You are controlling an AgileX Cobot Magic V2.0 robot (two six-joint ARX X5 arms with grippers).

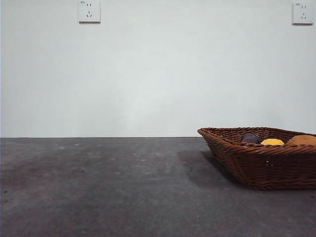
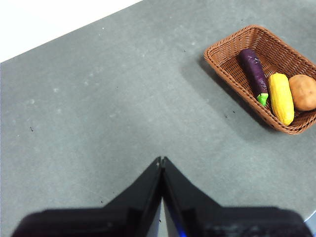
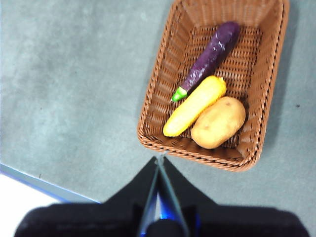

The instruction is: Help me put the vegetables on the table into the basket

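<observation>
Right wrist view gave us the plainest account: the eggplant (image 3: 211, 53), the bumpy yellow vegetable (image 3: 195, 105) and the potato (image 3: 218, 122) all lay inside the basket (image 3: 153, 106), side by side, the yellow one touching the potato and the eggplant's green stem end. We saw no vegetable left on the table (image 3: 64, 74) in any of the three views, so we judged the loading step finished and the task as good as complete. The next move, in our estimate, called for nothing more than keeping both arms clear of the basket; no further pick seemed needed. The right gripper (image 3: 160, 159) hung above the table just outside the basket's near rim, its two black jaws pressed tip to tip with nothing between them and touching nothing. The left gripper (image 2: 161, 160) was likewise closed and empty, held over bare table well apart from the basket (image 2: 222, 59), where the same three vegetables showed in the far corner of its picture. From the low front view we made out only the basket (image 1: 256, 165) at the right edge with the tops of the vegetables peeking over its braided rim, and neither arm in sight.
</observation>
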